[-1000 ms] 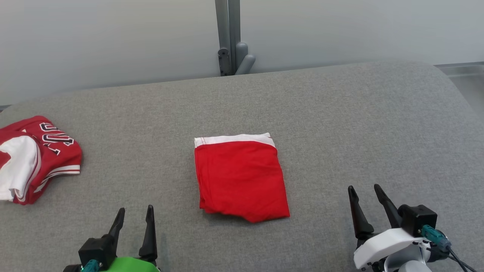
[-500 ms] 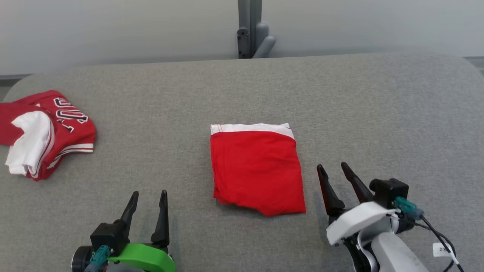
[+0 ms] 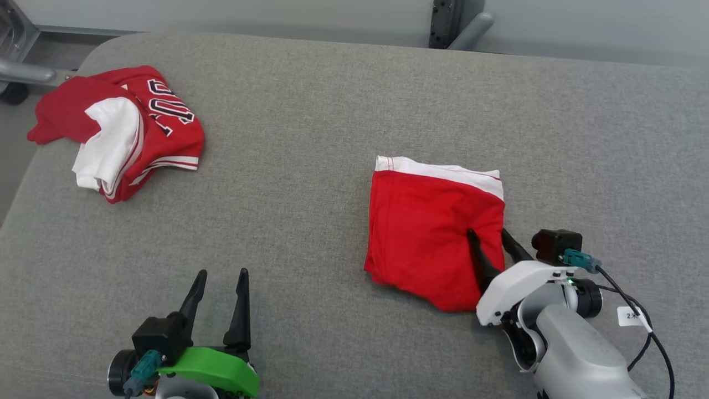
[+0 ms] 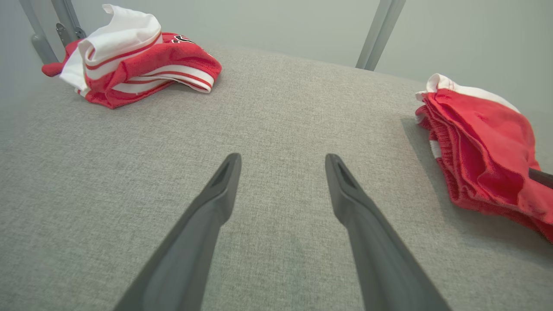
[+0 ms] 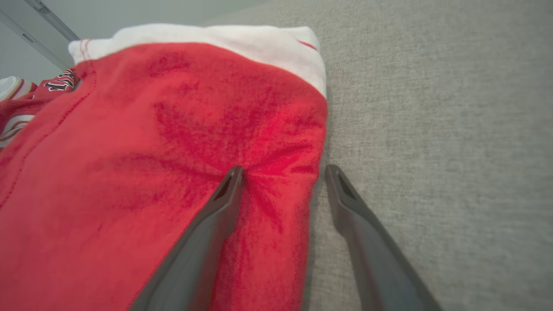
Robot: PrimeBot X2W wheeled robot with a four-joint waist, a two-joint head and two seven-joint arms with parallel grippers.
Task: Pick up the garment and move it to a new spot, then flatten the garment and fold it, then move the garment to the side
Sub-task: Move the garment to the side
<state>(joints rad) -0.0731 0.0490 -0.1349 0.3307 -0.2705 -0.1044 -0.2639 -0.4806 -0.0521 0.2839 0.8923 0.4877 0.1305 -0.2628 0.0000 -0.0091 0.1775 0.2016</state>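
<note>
A folded red garment (image 3: 429, 233) with a white band along its far edge lies on the grey cushioned surface (image 3: 310, 166). My right gripper (image 3: 488, 235) is open and straddles the garment's right edge. Its left finger presses into the red cloth (image 5: 181, 142), while the right finger rests on the grey fabric beside it. My left gripper (image 3: 220, 276) stands open over bare surface at the lower left, apart from the garment (image 4: 479, 142). Nothing is between its fingers (image 4: 220, 190).
A crumpled red and white jersey (image 3: 130, 130) with black numerals lies at the far left near the surface's rounded corner, also seen as the jersey (image 4: 134, 60). A grey metal post (image 3: 451, 22) rises behind the far edge. The floor drops away at the left.
The head camera has turned left and down, shifting the whole picture right. My right gripper has moved forward and left from bare surface onto the garment's right edge. The left gripper has moved slightly.
</note>
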